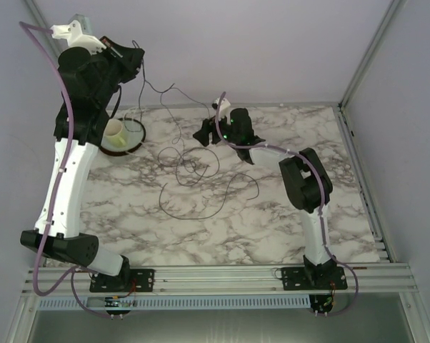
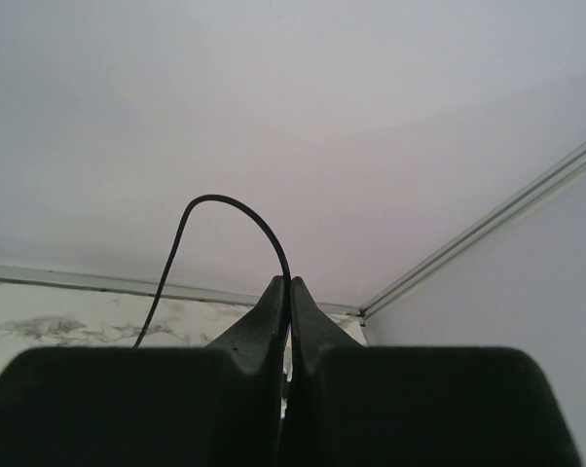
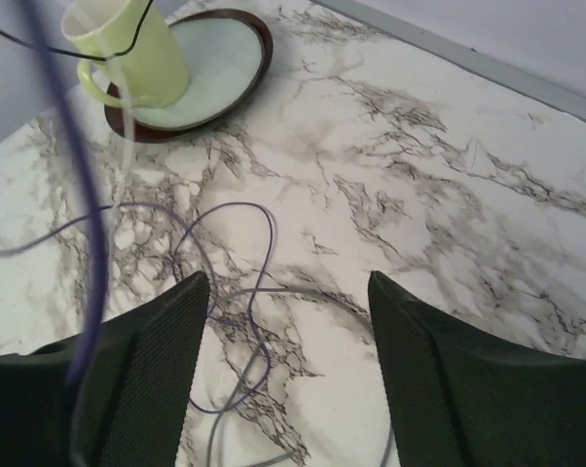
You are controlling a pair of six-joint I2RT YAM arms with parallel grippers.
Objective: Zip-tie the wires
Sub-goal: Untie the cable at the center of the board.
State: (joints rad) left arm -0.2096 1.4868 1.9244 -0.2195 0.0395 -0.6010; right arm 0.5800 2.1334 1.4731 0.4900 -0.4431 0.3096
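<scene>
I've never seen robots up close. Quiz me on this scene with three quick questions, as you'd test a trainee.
1. True or false: the left hand is shut on the wires.
2. Fill in: the right hand is ____ (open or shut).
3. The mug: A lies on its side, B stands upright on a plate, C is upside down.
Key: 1 true; 2 open; 3 B.

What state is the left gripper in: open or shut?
Shut on the wires: the left gripper shows its fingers pressed together, a thin dark strand arching out from between the tips.
</scene>
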